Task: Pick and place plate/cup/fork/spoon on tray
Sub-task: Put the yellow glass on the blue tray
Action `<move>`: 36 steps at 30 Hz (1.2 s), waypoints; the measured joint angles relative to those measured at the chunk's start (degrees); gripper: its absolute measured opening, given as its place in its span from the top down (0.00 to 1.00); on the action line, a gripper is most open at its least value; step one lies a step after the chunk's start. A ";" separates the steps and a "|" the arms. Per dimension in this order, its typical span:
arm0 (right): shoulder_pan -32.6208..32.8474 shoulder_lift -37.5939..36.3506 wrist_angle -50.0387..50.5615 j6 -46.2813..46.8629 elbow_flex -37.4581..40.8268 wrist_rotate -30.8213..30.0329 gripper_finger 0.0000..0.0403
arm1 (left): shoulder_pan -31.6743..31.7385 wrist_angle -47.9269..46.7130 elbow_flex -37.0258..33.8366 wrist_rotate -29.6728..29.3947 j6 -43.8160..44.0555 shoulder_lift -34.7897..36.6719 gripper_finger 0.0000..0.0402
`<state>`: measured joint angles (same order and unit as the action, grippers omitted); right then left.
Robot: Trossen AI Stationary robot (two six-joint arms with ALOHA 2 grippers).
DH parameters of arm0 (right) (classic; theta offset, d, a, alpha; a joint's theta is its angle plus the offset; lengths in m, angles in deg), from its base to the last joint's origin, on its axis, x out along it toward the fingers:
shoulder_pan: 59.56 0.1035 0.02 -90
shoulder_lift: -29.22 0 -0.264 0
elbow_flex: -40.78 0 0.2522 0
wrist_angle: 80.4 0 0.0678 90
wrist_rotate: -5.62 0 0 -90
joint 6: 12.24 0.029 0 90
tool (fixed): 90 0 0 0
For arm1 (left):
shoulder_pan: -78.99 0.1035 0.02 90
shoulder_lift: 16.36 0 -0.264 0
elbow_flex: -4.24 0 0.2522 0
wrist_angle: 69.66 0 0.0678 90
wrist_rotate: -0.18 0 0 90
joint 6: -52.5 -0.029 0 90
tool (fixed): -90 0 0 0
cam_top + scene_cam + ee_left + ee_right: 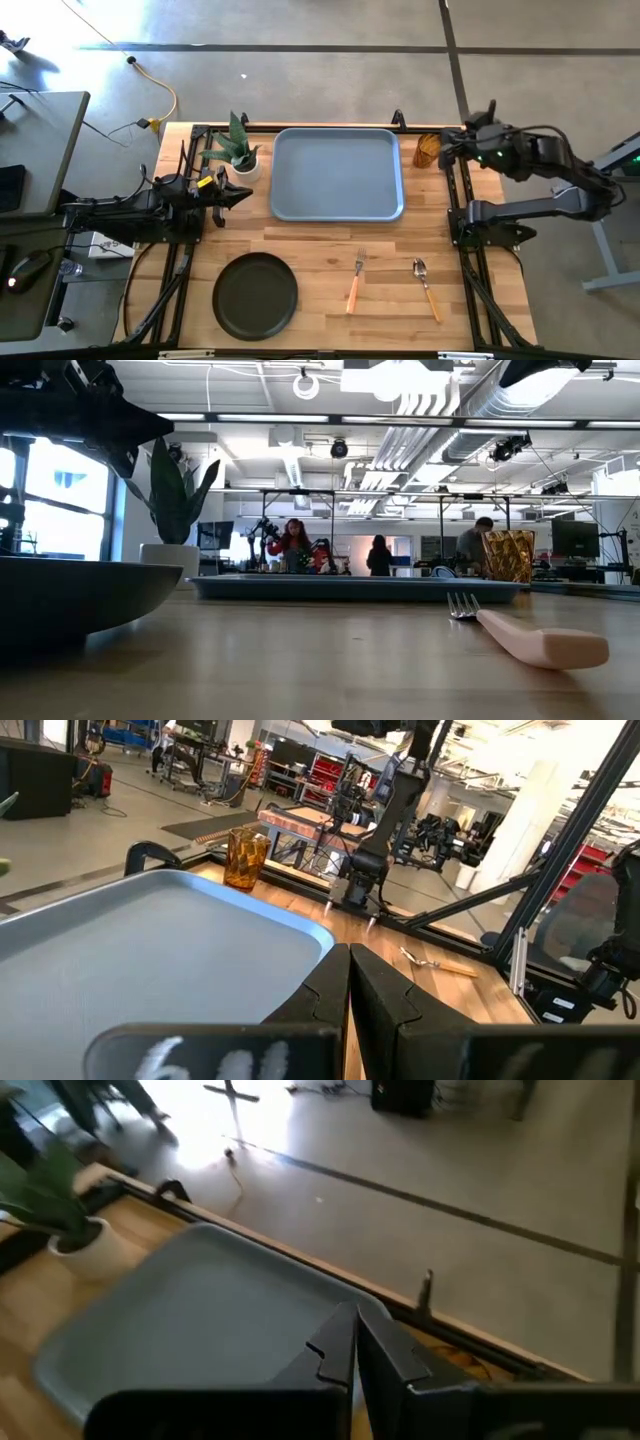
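We see the tray (pixel 336 173) lying empty at the far middle of the bench (pixel 320 250). The cup (pixel 427 150) stands upright on the wood just off the tray's right edge, apart from it. The plate (pixel 255 295) sits at the near left, with the fork (pixel 355 281) to its right and the spoon (pixel 426 289) beyond that, all three flat on the bench and well apart from one another.

The left claw (pixel 240 194) hangs just off the tray's left edge, beside the potted plant (pixel 236 150); in its wrist view its fingers (pixel 330 982) are pressed together, holding nothing. The right claw (pixel 448 150) hovers by the cup, seemingly well above it, though the overhead view is too crowded for us to be sure. Its fingers (pixel 340 1345) are likewise closed and empty.
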<state>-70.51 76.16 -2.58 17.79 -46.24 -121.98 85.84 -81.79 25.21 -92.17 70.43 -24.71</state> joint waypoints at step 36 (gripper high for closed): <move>-36.41 34.89 9.00 -9.57 -1.91 29.59 0.73 | 0.01 -0.15 0.00 -0.02 0.00 0.01 0.99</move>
<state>-106.92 111.05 6.43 8.22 -48.15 -92.39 85.85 -81.95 25.21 -92.19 70.43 -24.71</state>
